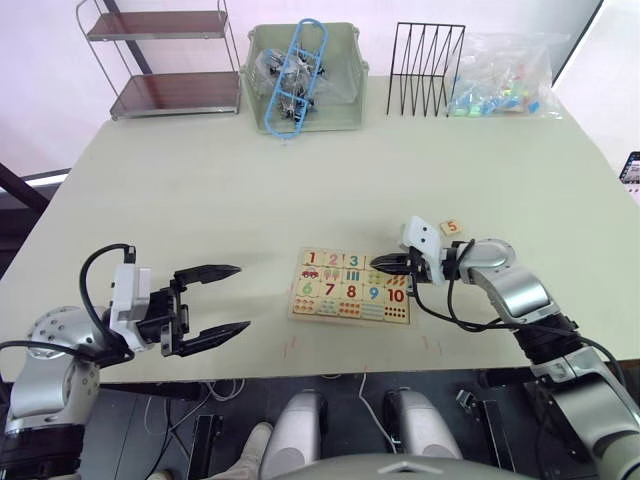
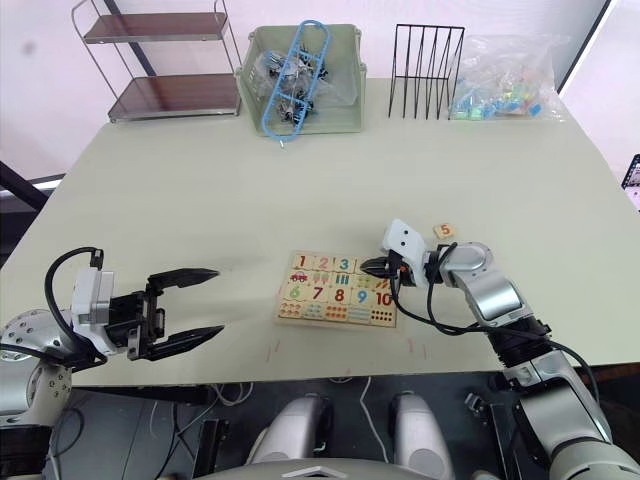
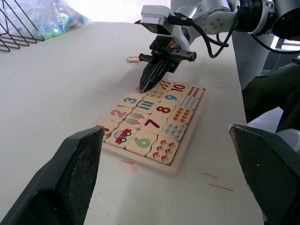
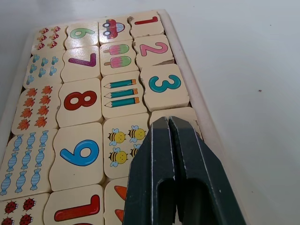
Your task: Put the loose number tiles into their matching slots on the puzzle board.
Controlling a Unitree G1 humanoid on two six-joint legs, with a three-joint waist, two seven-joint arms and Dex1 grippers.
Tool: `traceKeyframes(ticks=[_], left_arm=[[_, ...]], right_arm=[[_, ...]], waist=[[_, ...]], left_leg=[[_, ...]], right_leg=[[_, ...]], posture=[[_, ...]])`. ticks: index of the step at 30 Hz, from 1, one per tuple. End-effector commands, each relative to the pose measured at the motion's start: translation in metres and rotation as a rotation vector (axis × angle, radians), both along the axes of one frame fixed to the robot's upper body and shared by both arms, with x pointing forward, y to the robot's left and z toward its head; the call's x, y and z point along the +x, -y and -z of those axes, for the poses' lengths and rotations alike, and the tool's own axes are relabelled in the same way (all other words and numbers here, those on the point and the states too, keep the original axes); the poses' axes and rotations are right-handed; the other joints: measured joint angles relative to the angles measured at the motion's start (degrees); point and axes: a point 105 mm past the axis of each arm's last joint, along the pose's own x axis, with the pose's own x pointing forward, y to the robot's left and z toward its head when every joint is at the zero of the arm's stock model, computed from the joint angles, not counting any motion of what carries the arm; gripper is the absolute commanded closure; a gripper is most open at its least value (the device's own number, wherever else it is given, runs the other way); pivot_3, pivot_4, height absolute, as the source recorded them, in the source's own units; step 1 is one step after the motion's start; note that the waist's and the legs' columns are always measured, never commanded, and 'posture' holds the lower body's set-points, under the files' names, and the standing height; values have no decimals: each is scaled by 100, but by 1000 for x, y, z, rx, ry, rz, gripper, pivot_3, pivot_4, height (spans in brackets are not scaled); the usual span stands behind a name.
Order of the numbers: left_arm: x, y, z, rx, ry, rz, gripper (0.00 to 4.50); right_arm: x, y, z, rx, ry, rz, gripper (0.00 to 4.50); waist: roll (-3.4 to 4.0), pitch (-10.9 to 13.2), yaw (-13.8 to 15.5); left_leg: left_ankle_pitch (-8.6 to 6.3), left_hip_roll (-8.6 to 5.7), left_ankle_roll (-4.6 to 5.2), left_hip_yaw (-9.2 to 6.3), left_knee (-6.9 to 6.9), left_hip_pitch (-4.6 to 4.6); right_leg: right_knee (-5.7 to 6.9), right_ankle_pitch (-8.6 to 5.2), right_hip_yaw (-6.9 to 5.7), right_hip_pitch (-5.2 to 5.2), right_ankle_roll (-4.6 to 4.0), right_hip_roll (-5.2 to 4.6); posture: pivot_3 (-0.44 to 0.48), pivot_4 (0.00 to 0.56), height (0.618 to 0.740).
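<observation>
Puzzle board [image 1: 350,286]: pale wood, smooth, with painted digits and pictures in a slight sheen. Loose tile [image 1: 451,227] marked 5: the same pale wood. Table [image 1: 300,180]: matt cream surface, smooth. Right gripper [image 4: 174,154]: black fingers of matt plastic, pressed together. Left gripper [image 1: 218,300]: black, faintly glossy. Bin [image 1: 305,118]: pale green plastic. Rack [image 1: 426,68]: thin black wire. Bag [image 1: 505,75]: clear, crinkled plastic.
</observation>
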Motion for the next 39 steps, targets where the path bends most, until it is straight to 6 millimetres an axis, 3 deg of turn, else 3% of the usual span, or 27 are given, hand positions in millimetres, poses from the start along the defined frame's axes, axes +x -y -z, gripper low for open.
traceKeyframes(ticks=[1,10,14,24,26,27,30,33,39], left_arm=[[0,-1,-3,3,19,-9,0],[1,-4,-7,-53,29,-98,0],[0,-8,-6,-63,32,-166,0],[4,-16,1,-118,63,-402,0],[4,-19,5,-126,60,-435,0],[3,-20,6,-126,56,-445,0],[0,-24,11,-124,47,-469,0],[-5,-32,17,-116,34,-510,0],[-16,-45,22,-109,28,-596,0]], right_arm=[[2,3,-2,13,12,25,4479],[-1,13,-49,237,174,88,4479],[-4,27,-49,242,198,144,4479],[-29,95,-51,355,210,339,4479],[-33,108,-49,355,215,379,3609],[-35,114,-48,351,220,396,2967],[-40,133,-43,343,232,458,1822],[-52,157,-33,356,224,532,189],[-80,191,-13,349,234,673,75]], waist=[[0,0,0],[1,1,12],[-2,0,14],[-2,0,30],[-3,0,29],[-2,0,26],[-3,0,18],[-4,-1,27],[-5,-1,37]], left_leg=[[0,0,0,0,0,0],[0,0,0,-2,0,-2],[0,0,0,-1,0,-2],[0,0,0,2,1,1],[0,0,0,1,1,2],[0,0,0,2,1,2],[0,1,0,4,1,5],[0,1,0,7,0,4],[-1,0,0,10,1,5]], right_leg=[[0,0,0,0,0,0],[0,3,0,-1,4,-1],[0,3,2,0,6,-2],[0,-1,6,6,-1,-4],[0,-1,6,6,-1,-2],[0,-2,6,6,-2,-1],[0,-4,7,7,-5,2],[0,-4,9,7,-4,2],[-3,-7,13,10,-6,-1]], posture=[[0,150,740],[0,150,740],[0,150,740],[0,150,740],[0,150,740],[0,150,740],[0,150,740],[0,150,740],[0,150,740]])
